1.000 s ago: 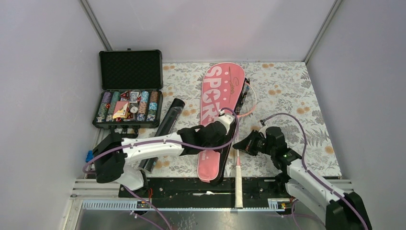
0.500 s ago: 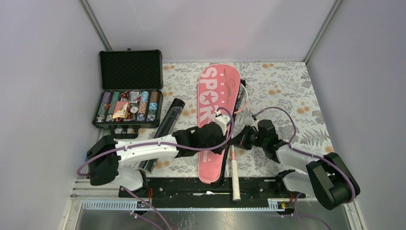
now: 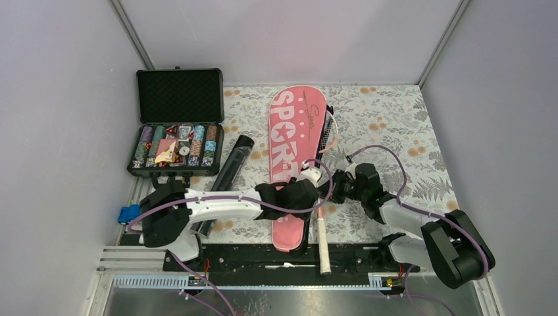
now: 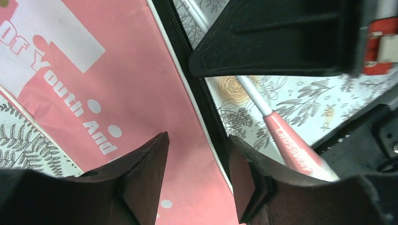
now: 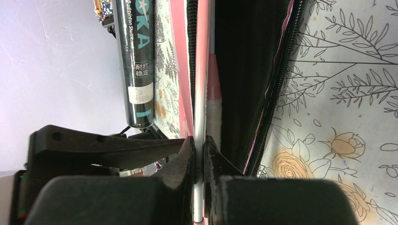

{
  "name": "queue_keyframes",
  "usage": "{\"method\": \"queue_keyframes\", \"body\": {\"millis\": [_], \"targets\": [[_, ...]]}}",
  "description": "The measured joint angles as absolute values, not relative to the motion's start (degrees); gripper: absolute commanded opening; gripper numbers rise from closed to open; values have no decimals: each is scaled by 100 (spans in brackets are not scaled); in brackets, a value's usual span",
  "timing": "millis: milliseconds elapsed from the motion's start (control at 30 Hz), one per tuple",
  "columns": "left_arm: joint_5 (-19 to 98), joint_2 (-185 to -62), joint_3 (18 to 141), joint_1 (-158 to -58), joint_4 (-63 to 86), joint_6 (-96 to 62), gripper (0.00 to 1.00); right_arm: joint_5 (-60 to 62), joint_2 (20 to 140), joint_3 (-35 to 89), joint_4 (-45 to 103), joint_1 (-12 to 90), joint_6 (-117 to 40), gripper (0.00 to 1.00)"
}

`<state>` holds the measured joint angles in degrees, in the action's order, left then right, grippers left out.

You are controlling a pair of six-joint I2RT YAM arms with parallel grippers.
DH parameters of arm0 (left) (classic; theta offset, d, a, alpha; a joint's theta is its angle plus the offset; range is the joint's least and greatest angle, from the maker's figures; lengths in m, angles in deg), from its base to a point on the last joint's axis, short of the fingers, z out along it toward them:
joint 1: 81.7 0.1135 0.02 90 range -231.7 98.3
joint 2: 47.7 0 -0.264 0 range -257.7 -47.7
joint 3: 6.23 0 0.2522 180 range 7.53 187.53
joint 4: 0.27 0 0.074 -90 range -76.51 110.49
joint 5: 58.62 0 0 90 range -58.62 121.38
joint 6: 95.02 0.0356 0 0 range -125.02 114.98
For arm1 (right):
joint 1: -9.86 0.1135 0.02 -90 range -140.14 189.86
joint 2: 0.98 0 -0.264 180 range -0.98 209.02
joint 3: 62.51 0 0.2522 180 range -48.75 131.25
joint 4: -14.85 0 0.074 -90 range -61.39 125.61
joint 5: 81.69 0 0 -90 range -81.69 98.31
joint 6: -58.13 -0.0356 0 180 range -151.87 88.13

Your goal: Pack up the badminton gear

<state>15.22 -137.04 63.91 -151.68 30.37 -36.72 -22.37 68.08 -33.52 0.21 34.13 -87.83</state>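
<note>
Surface: A floral cloth [image 3: 408, 131] covered the table, with a black rail [image 3: 263, 260] along the lower edge of the overhead view.
Room: Plain grey walls [image 3: 283, 39] closed in the left, right and far sides.
Upper left: The poker-chip case [image 3: 177, 125] stood with its lid up. The black tube [image 3: 231, 168] lay slanted just below it, and the blue block [image 3: 126, 214] sat at the far left edge.
Centre: The pink "SPORT" bag [image 3: 296, 131] lay lengthwise, with its zip edge open along the right side.
Racket: The racket [image 3: 322, 243] lay just right of the bag, with its white handle toward the lower edge. Its head was mostly tucked into the bag's upper end.
Left gripper: My left gripper [image 4: 197, 178] hung with its jaws apart over the bag's zip edge, clamping nothing.
Right gripper: My right gripper [image 5: 199, 154] was pinched tight on the racket's thin shaft, beside the bag's opening.
Since a second before: My left gripper had let go after being closed. The bag's upper end had shifted slightly toward the left of the frame, and more of its lettering showed. The racket head had slid deeper into the bag. My right arm had swung in toward the centre.
</note>
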Motion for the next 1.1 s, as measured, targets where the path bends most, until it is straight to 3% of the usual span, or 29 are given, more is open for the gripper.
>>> {"method": "queue_keyframes", "body": {"millis": [400,500,733,1100], "targets": [[929,-14600,7125,-15288,3494,-3804,59,-2211,6493,-3352,353,3413,-8787,0],[822,-14642,7206,-15290,3590,-3817,48,-2213,6449,-3352,360,3413,-8792,0],[695,-14644,7246,-15294,3752,-3832,1,-2215,6290,-3352,449,3413,-8853,0],[744,-13982,7158,-15579,3700,-3519,0,-2182,6242,-3359,484,3413,-8822,0]]}}
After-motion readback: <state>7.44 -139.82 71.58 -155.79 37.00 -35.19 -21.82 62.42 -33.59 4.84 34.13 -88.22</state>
